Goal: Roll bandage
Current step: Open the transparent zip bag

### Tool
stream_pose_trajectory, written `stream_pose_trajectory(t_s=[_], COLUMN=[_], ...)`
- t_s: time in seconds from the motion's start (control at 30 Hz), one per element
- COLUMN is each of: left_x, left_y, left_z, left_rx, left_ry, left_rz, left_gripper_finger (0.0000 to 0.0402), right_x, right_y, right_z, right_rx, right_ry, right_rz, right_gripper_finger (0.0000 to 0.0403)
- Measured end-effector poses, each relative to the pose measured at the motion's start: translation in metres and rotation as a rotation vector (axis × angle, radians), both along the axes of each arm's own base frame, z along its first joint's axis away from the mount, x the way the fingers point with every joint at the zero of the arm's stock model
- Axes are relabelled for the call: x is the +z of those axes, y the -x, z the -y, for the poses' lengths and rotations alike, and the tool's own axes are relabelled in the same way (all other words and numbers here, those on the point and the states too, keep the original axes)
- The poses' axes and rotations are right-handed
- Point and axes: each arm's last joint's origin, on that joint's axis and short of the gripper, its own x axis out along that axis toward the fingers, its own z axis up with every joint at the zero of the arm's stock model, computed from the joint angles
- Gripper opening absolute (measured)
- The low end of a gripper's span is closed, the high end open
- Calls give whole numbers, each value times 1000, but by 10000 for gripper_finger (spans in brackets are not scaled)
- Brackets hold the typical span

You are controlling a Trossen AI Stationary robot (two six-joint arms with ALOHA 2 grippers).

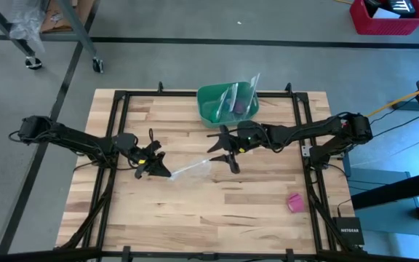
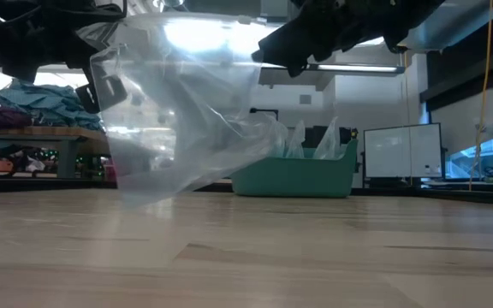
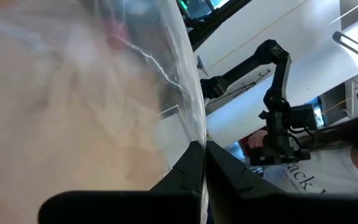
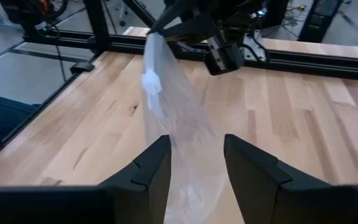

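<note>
Bandage (image 1: 294, 202): small pink lump, lying loose on the tabletop (image 1: 195, 211) toward 4 o'clock, near the frame rail. Well apart from both claws. Nothing touches it. Whether it is already wound or only bunched up I cannot tell.

Left claw (image 1: 153, 166): at about 9 o'clock of centre, clamped tight on one end of a clear bag (image 1: 191, 169). Left wrist view shows the fingers (image 3: 188, 168) pinched together with the film between them. Low view shows the bag hanging off the tabletop, slack and crinkled.

Right claw (image 1: 224, 149): just past centre toward 1 o'clock, fingers (image 4: 151, 168) about half spread. The bag's far end lies in the gap between them in the right wrist view; they straddle it but do not look pressed on it. No grip that I can confirm.

Green bowl (image 1: 209, 102): at 12 o'clock by the far rail, with more clear plastic standing in it.

Step in hand, as I judge it: bag handling, not rolling. The two arms appear to be stretching or opening the bag between them, likely to take the bandage afterwards. Rolling itself shows no sign of being under way here.

Next move calls for: right claw either to close on the bag's free edge so the mouth can be pulled open, or to back off and travel to 4 o'clock for the bandage. Thin film slips and clings; a light, square pinch near the edge seems wise.
</note>
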Motion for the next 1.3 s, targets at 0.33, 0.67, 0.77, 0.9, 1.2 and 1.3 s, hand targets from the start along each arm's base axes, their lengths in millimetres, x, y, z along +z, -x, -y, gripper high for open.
stream_pose_trajectory(t_s=[0.33,0.67,0.77,0.9,1.2,1.3], left_x=[0,0,0,0,0,0], left_y=[0,0,0,0,0,0], left_z=[0,0,0,0,0,0], left_rx=[3,3,3,3,3,3], left_ry=[0,0,0,0,1,1], left_rz=[0,0,0,0,0,0], left_gripper_finger=[0,0,0,0,0,0], right_x=[3,7,7,7,7,7], right_y=[-1,-2,-2,-2,-2,-2], right_z=[-1,-1,-1,-1,-1,-1], right_rx=[65,80,80,80,80,80], right_ry=[53,104,104,104,103,103], right_rz=[52,110,109,109,106,106], right_gripper_finger=[153,153,153,153,153,153])
